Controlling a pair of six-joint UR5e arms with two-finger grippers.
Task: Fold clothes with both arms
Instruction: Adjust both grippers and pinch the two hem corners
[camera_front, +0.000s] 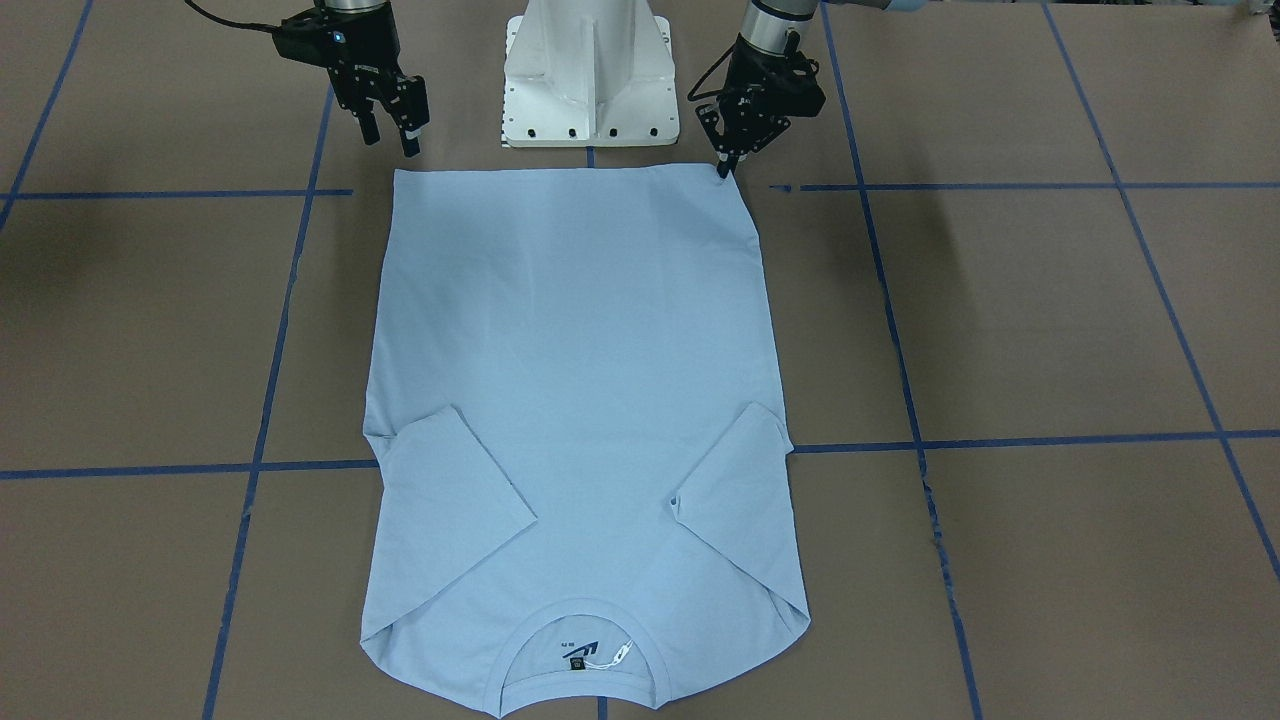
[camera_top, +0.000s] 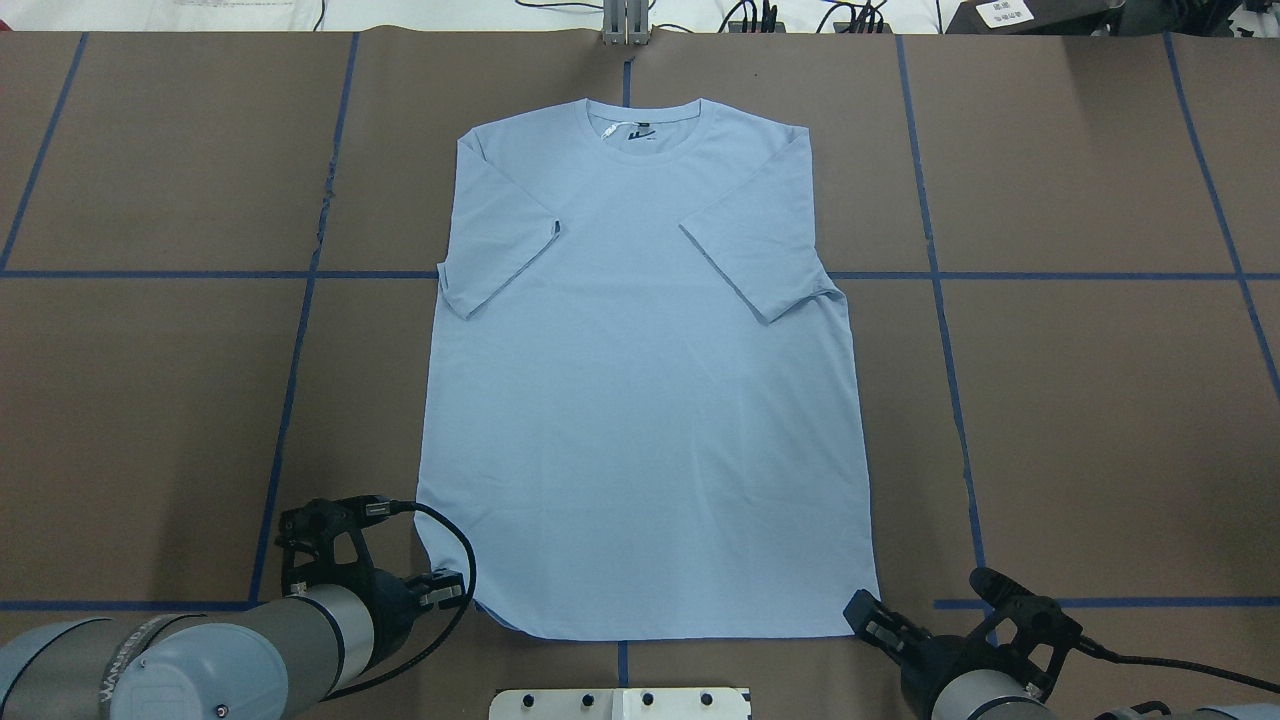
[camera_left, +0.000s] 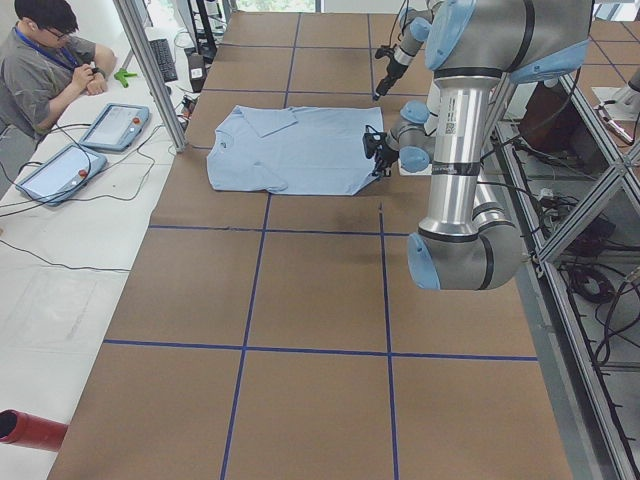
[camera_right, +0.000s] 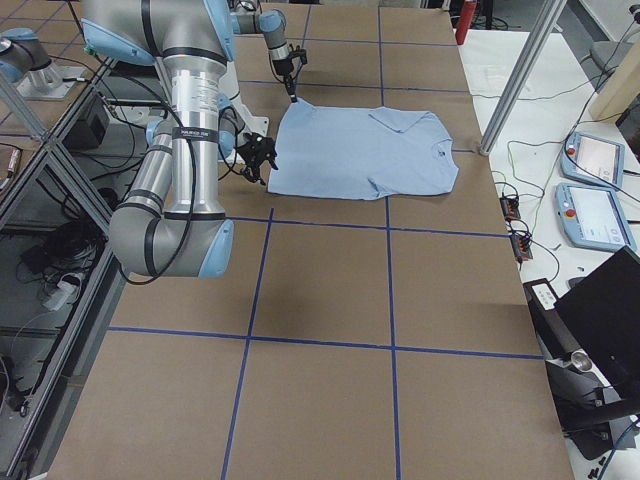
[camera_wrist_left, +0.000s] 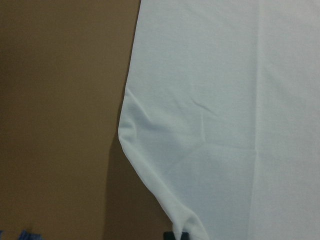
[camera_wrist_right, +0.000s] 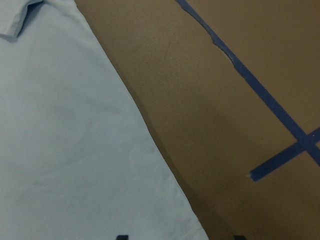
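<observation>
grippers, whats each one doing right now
Left gripper: shut on the T-shirt at its hem corner.
Right gripper: open, holding nothing.

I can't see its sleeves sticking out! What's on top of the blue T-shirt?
One short sleeve and the other sleeve are folded inward onto the T-shirt. The left gripper is at one hem corner. The cloth under the sleeves is hidden.

On my feeds I count one tabletop (camera_top: 150, 400), one shirt (camera_top: 640, 400), two arms (camera_top: 200, 650), two end effectors, left end effector (camera_front: 728, 165) and right end effector (camera_front: 390, 142), one base (camera_front: 590, 90), two tablets (camera_left: 115, 125), one person (camera_left: 45, 70).
</observation>
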